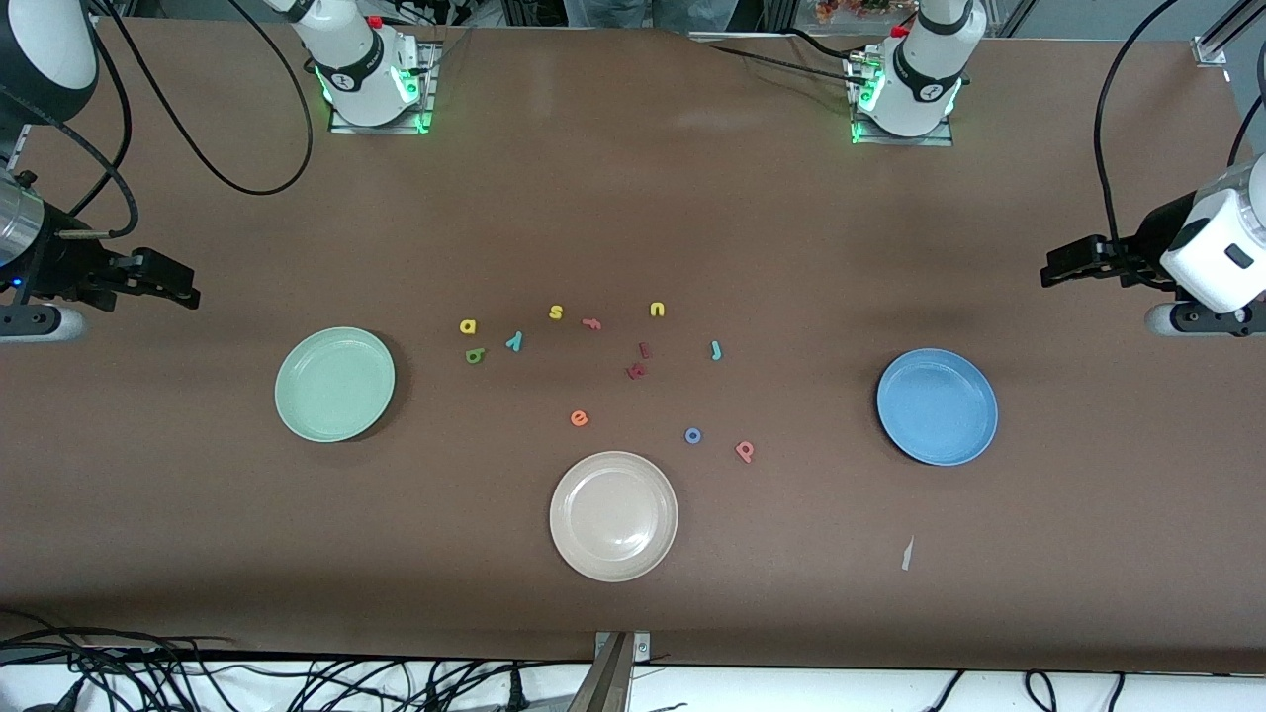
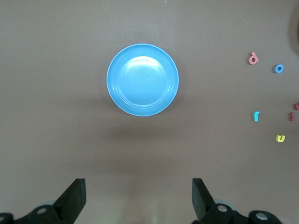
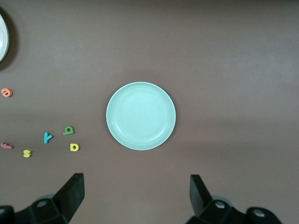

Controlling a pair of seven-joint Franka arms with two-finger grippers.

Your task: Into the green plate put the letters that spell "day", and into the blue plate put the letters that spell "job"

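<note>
We see three shallow plates on the brown table [image 1: 633, 198], none holding anything. The green plate [image 1: 334, 384] lies toward the right arm's end; the blue plate [image 1: 937, 406] lies toward the left arm's end; a beige plate [image 1: 613, 515] sits between them, nearer the front camera.

All letters rest on the bare table between the two coloured plates. Closest to the green plate we find the yellow "a" [image 1: 468, 325], the dark green "d" [image 1: 475, 355] just beside it, and the teal "y" [image 1: 514, 341]. The teal "j" [image 1: 715, 350], the blue "o" [image 1: 692, 435] and the pinkish-red "p" [image 1: 745, 451] lie closer to the blue plate. Among them we note a yellow "s" [image 1: 556, 312], a yellow "u" [image 1: 657, 310], an orange "e" [image 1: 579, 418] and dark red letters [image 1: 637, 362].

The left gripper [image 2: 139, 198] hangs over the table near the blue plate, jaws spread wide and holding nothing. The right gripper [image 3: 137, 196] hangs near the green plate, likewise spread wide and unladen.
</note>
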